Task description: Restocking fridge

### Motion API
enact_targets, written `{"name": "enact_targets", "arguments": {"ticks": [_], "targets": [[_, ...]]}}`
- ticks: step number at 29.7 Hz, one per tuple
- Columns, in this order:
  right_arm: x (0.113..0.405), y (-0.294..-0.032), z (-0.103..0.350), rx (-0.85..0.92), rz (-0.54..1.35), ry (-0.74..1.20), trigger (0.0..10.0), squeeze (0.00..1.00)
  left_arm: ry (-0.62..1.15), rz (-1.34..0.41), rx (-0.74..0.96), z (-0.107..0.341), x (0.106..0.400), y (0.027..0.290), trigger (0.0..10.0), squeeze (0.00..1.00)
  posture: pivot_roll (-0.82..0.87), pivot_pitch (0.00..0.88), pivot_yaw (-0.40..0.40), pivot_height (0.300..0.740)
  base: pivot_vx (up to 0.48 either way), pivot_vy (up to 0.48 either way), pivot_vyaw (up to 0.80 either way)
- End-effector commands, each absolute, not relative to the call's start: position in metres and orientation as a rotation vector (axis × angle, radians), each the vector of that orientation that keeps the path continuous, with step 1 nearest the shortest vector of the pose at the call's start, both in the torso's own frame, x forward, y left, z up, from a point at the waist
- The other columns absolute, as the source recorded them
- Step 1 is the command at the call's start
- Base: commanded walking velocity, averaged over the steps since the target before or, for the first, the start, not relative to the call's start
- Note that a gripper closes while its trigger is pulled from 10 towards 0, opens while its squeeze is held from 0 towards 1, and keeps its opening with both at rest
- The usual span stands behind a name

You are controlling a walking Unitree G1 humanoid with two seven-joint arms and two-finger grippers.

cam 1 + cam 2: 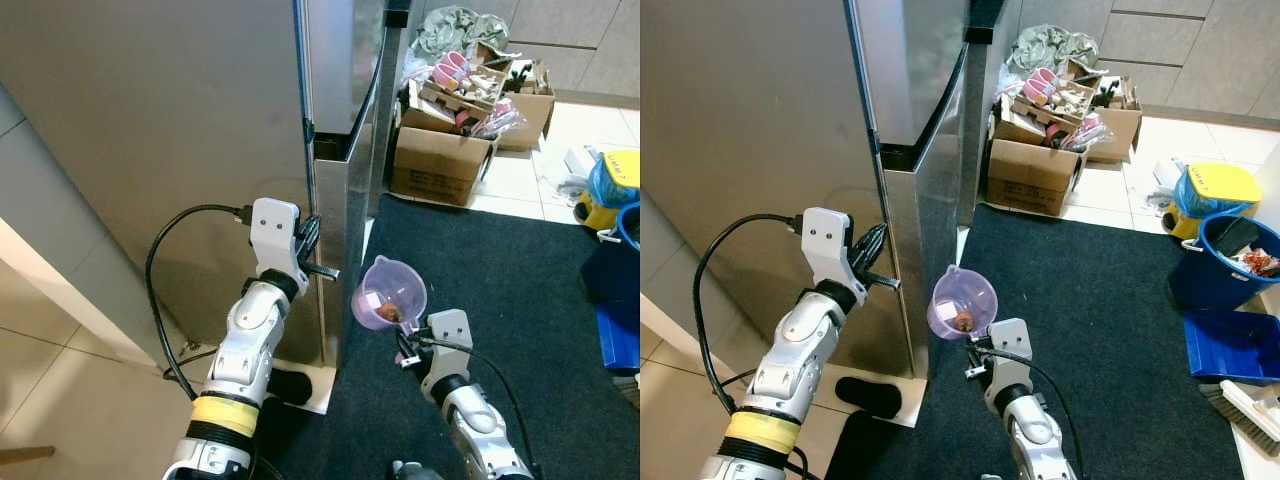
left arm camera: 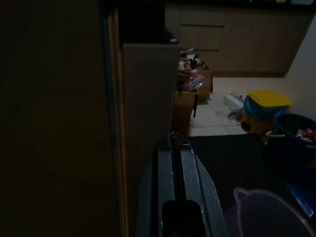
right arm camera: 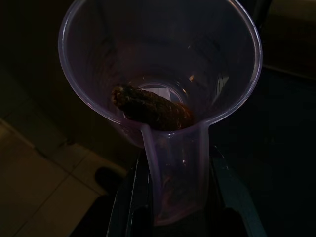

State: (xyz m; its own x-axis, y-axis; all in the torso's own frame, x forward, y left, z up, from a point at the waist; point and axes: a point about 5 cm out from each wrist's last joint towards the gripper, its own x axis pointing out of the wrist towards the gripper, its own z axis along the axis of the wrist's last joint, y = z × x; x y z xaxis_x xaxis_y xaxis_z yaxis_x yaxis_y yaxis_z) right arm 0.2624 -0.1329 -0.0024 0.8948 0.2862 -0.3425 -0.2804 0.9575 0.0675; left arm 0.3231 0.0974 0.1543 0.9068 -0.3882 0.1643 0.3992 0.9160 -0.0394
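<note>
Right gripper (image 3: pixel 173 217) pinches a purple cup's (image 1: pixel 388 294) handle; its wrist view reveals brown food (image 3: pixel 150 109) inside. Left gripper (image 1: pixel 872 262), fingers pressed together, meets the fridge (image 1: pixel 340 150) door edge.

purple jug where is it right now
The purple jug is held up in the right pincer, over the dark rug, just right of the closed fridge door's edge, with a brown food piece inside.

Home kitchen, steel fridge (image 1: pixel 200 150), tiled floor (image 1: pixel 520 180), dark rug (image 1: pixel 500 300), cluttered cardboard boxes (image 1: pixel 440 160), cabinets (image 1: pixel 1200 50)
</note>
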Motion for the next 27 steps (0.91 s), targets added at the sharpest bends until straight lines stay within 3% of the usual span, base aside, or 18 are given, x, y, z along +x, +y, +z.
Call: {"name": "enact_targets", "arguments": {"ticks": [1,19,27], "targets": [[0.261,-0.136,-0.003,0.024,0.272,0.351,10.0,0.0,-0.187,-0.41,-0.095,0.164,0.324,0.093,10.0,0.0,-0.08,0.07,0.035,0.74,0.0,0.0,0.0],[0.252,-0.152,-0.014,0.04,0.19,0.387,10.0,0.0,-0.262,-0.352,-0.074,0.19,0.353,0.083,10.0,0.0,-0.08,0.056,0.03,0.74,0.0,0.0,0.0],[0.254,-0.16,-0.012,0.047,0.163,0.374,10.0,0.0,-0.267,-0.242,-0.042,0.194,0.367,0.098,10.0,0.0,-0.08,0.057,0.026,0.74,0.0,0.0,0.0]]}}
